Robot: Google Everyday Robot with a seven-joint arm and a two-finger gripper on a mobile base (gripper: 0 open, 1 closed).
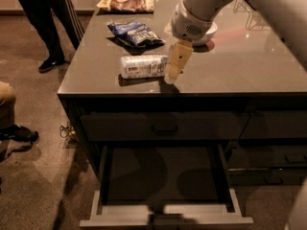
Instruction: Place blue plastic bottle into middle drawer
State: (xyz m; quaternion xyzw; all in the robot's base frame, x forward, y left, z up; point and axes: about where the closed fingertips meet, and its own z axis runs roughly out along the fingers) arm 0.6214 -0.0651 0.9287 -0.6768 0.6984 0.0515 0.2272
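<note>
The blue plastic bottle lies on its side near the front edge of the dark countertop, its pale label facing me. My gripper hangs just above the counter at the bottle's right end, which it hides. The middle drawer stands pulled out below the counter, dark inside, with a light grey front panel.
A blue crinkly snack bag lies behind the bottle, a brown snack bag at the counter's far edge. A white bowl sits behind my arm. A closed top drawer with a handle is above the open one. A person's legs stand at the left.
</note>
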